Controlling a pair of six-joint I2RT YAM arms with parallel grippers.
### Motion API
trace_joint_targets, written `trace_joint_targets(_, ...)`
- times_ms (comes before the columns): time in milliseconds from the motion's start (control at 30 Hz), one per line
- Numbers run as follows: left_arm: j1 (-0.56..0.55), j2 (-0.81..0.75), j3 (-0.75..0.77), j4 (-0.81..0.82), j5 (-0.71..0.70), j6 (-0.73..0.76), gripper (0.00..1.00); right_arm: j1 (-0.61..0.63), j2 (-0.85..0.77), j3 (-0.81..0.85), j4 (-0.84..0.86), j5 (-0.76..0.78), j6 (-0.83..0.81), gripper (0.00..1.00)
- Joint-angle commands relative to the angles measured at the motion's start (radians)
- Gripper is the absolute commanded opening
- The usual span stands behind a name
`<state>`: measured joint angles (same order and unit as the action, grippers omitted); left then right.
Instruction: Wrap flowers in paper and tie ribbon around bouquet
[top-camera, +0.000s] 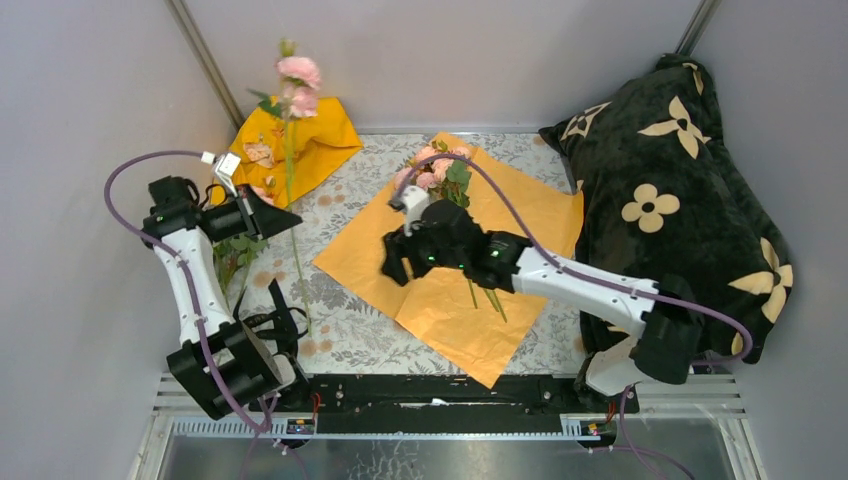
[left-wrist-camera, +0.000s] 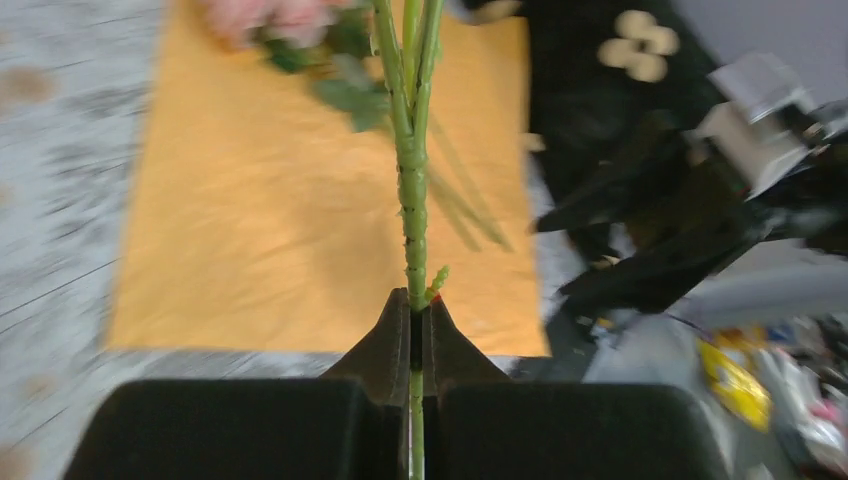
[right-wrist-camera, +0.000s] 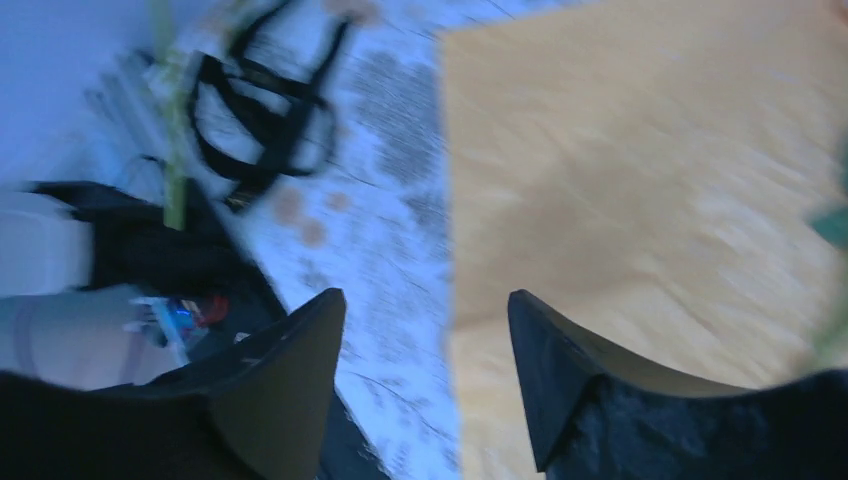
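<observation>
My left gripper (top-camera: 280, 216) (left-wrist-camera: 413, 305) is shut on the thin green stem (left-wrist-camera: 411, 190) of a pink rose (top-camera: 299, 73), which it holds above the table's left side. The orange paper (top-camera: 450, 265) (left-wrist-camera: 290, 220) (right-wrist-camera: 650, 170) lies flat in the middle. More pink flowers (top-camera: 433, 168) rest on its far corner, their stems (top-camera: 486, 298) pointing toward me. My right gripper (top-camera: 393, 265) (right-wrist-camera: 425, 310) hangs open over the paper's left edge with nothing between its fingers. The black ribbon (top-camera: 274, 320) (right-wrist-camera: 268, 120) lies looped on the tablecloth near the left arm's base.
A yellow cloth (top-camera: 320, 145) is bunched at the back left. A black pillow (top-camera: 670, 190) with cream flower shapes fills the right side. Green leaves (top-camera: 236, 252) lie beside the left arm. Grey walls close in the sides and back.
</observation>
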<state>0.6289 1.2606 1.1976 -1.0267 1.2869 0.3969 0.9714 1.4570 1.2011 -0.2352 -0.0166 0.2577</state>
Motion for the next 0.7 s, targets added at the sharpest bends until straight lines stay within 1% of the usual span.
trace_joint_targets(0,-0.094,-0.03,0.113,-0.106,0.26,-0.105,0.0,0.094,0.109,0.144,0.326,-0.183,0.037,0.73)
trace_joint_targets(100,-0.106,-0.052,0.139,-0.111,0.22,-0.112,0.0,0.119,0.215,0.251,0.415,-0.232,0.101,0.8)
trace_joint_targets(133,-0.109,-0.062,0.135,-0.102,0.2,-0.118,0.0,0.127,0.255,0.291,0.433,-0.246,0.115,0.81)
trace_joint_targets(200,-0.114,-0.092,0.105,-0.03,0.172,-0.186,0.0,0.147,0.33,0.372,0.461,-0.259,0.143,0.81)
trace_joint_targets(267,-0.117,-0.141,0.053,0.097,0.125,-0.295,0.0,0.161,0.392,0.437,0.475,-0.273,0.174,0.81)
trace_joint_targets(367,-0.123,-0.244,-0.057,0.381,0.047,-0.516,0.0,0.172,0.461,0.489,0.499,-0.267,0.215,0.78)
trace_joint_targets(400,-0.127,-0.274,-0.087,0.452,0.035,-0.573,0.0,0.173,0.483,0.5,0.502,-0.257,0.23,0.74)
trace_joint_targets(433,-0.134,-0.297,-0.106,0.498,0.028,-0.61,0.0,0.173,0.495,0.507,0.5,-0.246,0.241,0.66)
trace_joint_targets(467,-0.141,-0.308,-0.11,0.513,0.02,-0.624,0.0,0.173,0.503,0.512,0.5,-0.233,0.249,0.53)
trace_joint_targets(500,-0.146,-0.307,-0.107,0.515,0.014,-0.631,0.0,0.173,0.506,0.508,0.501,-0.22,0.257,0.34)
trace_joint_targets(567,-0.146,-0.29,-0.098,0.5,0.012,-0.628,0.0,0.173,0.494,0.49,0.483,-0.169,0.259,0.04)
trace_joint_targets(600,-0.147,-0.278,-0.091,0.477,0.002,-0.604,0.0,0.171,0.48,0.478,0.462,-0.135,0.252,0.0)
trace_joint_targets(667,-0.147,-0.252,-0.073,0.409,-0.046,-0.535,0.0,0.159,0.44,0.427,0.411,-0.079,0.224,0.0)
